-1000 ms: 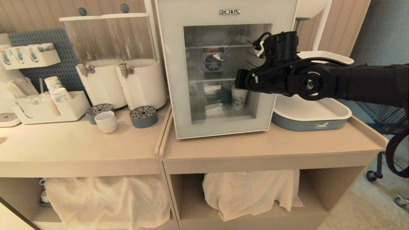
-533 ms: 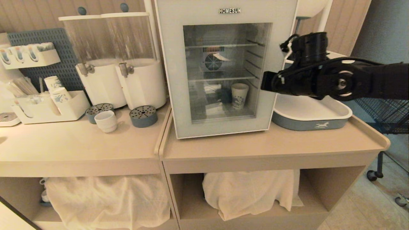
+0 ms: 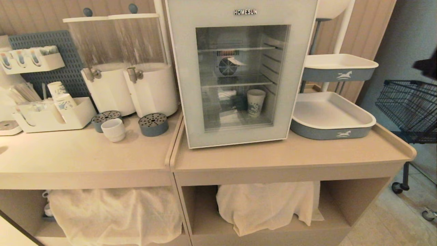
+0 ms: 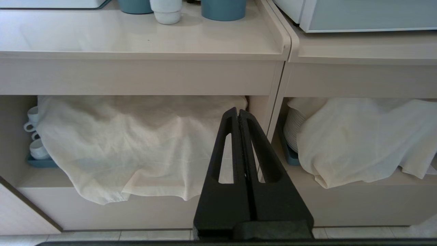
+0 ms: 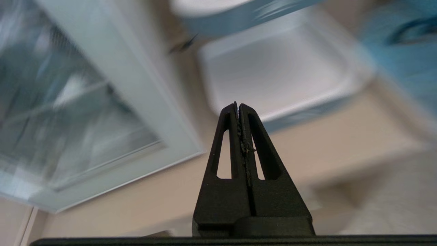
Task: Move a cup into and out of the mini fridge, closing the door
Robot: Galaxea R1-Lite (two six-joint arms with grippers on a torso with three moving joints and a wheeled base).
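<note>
The small white cup (image 3: 113, 130) stands on the left counter, in front of the drink dispensers; its lower part (image 4: 166, 10) shows in the left wrist view. The mini fridge (image 3: 240, 73) stands on the right counter with its glass door (image 3: 191, 78) shut, and a blue-patterned paper cup (image 3: 256, 102) sits inside on the lower shelf. My right gripper (image 5: 238, 105) is shut and empty, well to the right of the fridge, near the wire cart. Only a dark bit of the right arm (image 3: 426, 66) shows at the head view's right edge. My left gripper (image 4: 238, 111) is shut and parked low before the cabinet.
Two white trays with blue sides (image 3: 333, 119) stand right of the fridge, one above the other. Two dispensers (image 3: 135, 68), blue drip cups (image 3: 153, 124) and an organizer with paper cups (image 3: 54, 112) line the left counter. Cloths cover the lower shelves (image 3: 266, 205). A wire cart (image 3: 409, 109) stands at the right.
My right arm has drawn back from the fridge door to the right, almost out of the head view. The fridge, its door and the cup have not moved.
</note>
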